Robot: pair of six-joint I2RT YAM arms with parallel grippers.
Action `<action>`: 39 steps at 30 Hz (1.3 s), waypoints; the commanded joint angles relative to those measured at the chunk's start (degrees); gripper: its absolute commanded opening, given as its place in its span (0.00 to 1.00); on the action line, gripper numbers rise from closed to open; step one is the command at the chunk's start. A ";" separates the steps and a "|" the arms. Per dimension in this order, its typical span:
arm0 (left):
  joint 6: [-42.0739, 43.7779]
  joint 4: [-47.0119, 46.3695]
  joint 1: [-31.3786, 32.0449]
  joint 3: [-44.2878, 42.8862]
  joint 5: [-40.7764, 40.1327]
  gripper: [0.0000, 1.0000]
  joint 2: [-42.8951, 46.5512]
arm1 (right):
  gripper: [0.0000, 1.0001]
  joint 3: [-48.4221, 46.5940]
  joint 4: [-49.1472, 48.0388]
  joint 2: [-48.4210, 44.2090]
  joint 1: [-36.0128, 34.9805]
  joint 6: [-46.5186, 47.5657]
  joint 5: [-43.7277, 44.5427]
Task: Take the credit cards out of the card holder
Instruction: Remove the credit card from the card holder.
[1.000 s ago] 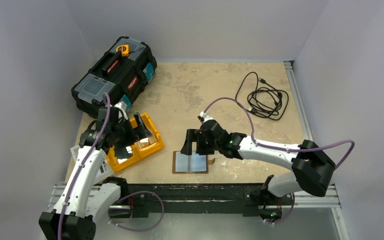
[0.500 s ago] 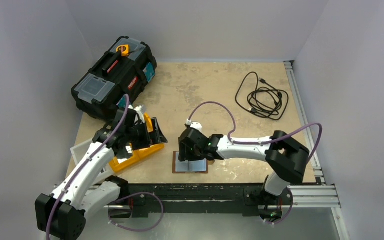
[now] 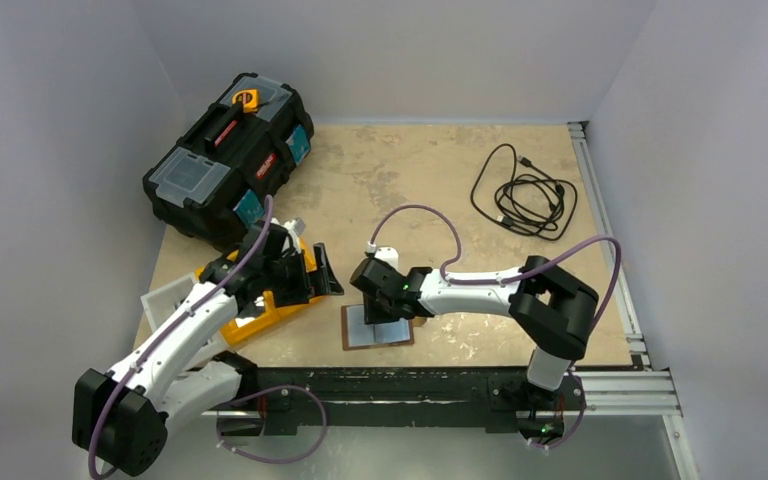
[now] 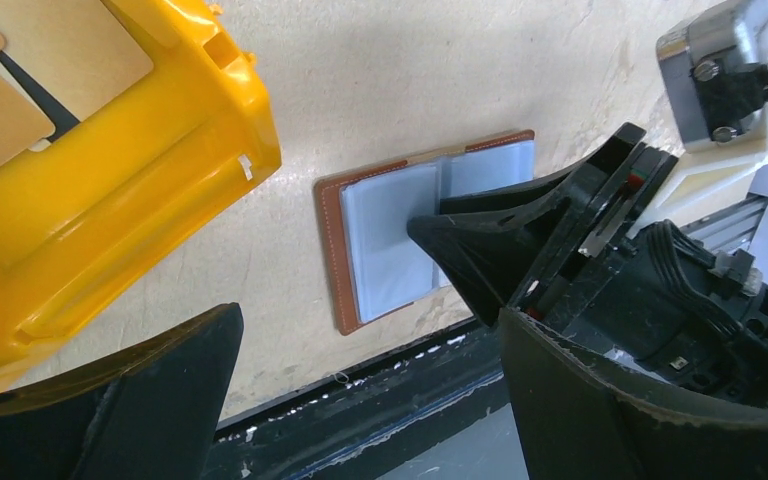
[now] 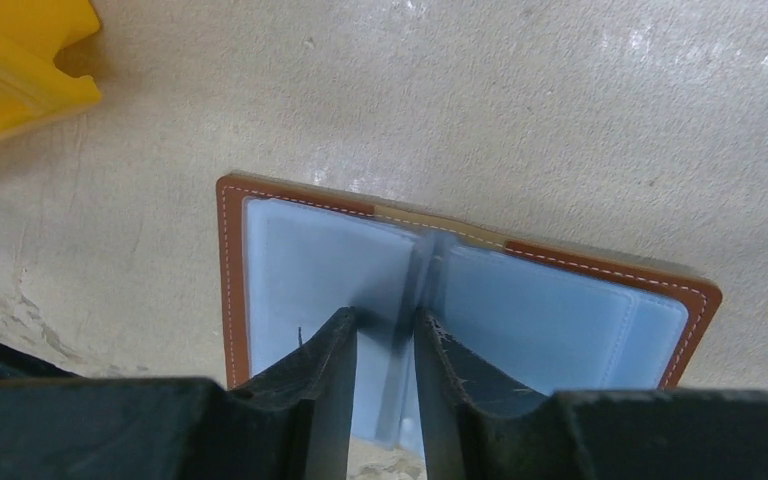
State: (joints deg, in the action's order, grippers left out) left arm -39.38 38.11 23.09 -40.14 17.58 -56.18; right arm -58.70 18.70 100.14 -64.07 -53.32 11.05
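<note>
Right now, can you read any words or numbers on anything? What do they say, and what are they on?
Nothing here can be read.
Toolbox: red labels on the lid, too small and blurred to read.
Card holder: no writing shows.
Tray: no writing shows.
</note>
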 commanded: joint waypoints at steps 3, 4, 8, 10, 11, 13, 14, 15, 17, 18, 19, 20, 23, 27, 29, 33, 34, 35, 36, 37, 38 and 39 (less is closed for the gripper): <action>-2.02 -3.81 2.23 1.77 -0.01 0.97 -1.85 | 0.15 3.51 -2.26 0.96 0.61 -0.51 -2.16; -2.35 -4.23 2.80 2.08 0.06 0.96 -2.26 | 0.12 4.23 -3.22 0.94 0.88 -0.45 -2.82; -3.83 -6.85 4.55 4.12 1.05 0.86 -4.12 | 0.03 6.73 -5.62 0.75 1.83 -0.51 -4.25; -4.65 -8.67 5.51 4.93 1.80 0.80 -5.36 | 0.01 8.59 -8.00 0.35 2.54 -0.47 -5.60; -5.06 -9.46 6.03 5.16 2.11 0.75 -5.81 | 0.01 9.36 -8.93 0.06 2.88 -0.47 -6.28; -5.89 -10.90 7.11 5.48 2.43 0.69 -6.87 | 0.00 10.40 -10.05 -0.13 3.31 -0.47 -6.93; -6.09 -11.70 7.55 5.55 2.80 0.66 -7.52 | 0.00 10.75 -10.39 -0.20 3.41 -0.47 -7.11; -6.46 -12.45 7.96 5.66 3.31 0.62 -8.13 | 0.00 11.14 -10.88 -0.02 3.43 -0.47 -7.42; -7.02 -14.05 8.97 5.75 3.62 0.58 -9.71 | 0.00 11.83 -11.93 0.04 3.65 -0.51 -8.25; -7.14 -14.63 9.47 5.73 3.89 0.55 -10.61 | 0.00 12.11 -12.59 0.16 3.77 -0.62 -8.57; -7.35 -15.06 9.96 5.65 3.95 0.54 -11.47 | 0.00 12.40 -13.10 0.27 3.89 -0.64 -8.93; -7.59 -15.65 10.53 5.61 3.90 0.53 -12.24 | 0.00 12.56 -13.35 0.38 3.94 -0.71 -9.12; -8.25 -16.98 11.99 5.62 3.53 0.49 -14.56 | 0.00 13.10 -14.12 0.50 4.13 -0.69 -9.54; -8.53 -17.71 12.82 5.80 2.32 0.43 -16.99 | 0.00 13.55 -14.39 0.25 4.54 -0.71 -9.81; -8.57 -18.25 13.09 5.81 2.20 0.40 -18.12 | 0.00 13.74 -14.43 -0.06 4.72 -0.66 -9.81; -8.74 -19.54 13.68 6.13 1.86 0.36 -20.14 | 0.00 13.94 -14.39 -0.67 4.96 -0.63 -9.91; -8.87 -19.81 13.82 6.19 1.80 0.35 -20.58 | 0.00 13.96 -14.54 -0.80 4.98 -0.64 -9.90; -9.00 -20.07 13.91 6.21 1.75 0.33 -21.06 | 0.00 13.92 -14.43 -0.95 5.10 -0.59 -9.98; -9.05 -20.37 14.03 6.26 1.75 0.29 -21.48 | 0.00 13.88 -14.47 -1.26 5.18 -0.56 -9.99; -9.25 -20.65 14.08 6.30 1.73 0.26 -21.91 | 0.00 13.87 -14.45 -1.38 5.26 -0.49 -10.05; -9.35 -20.84 14.17 6.38 1.73 0.21 -22.18 | 0.00 13.81 -14.51 -1.56 5.34 -0.44 -10.15; -9.49 -20.88 14.26 6.47 1.65 0.15 -22.23 | 0.00 13.69 -14.49 -1.87 5.43 -0.39 -10.21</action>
State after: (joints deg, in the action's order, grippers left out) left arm -47.66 20.18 36.80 -34.13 19.70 -77.67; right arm -47.22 -0.16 97.36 -58.85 -54.61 -0.86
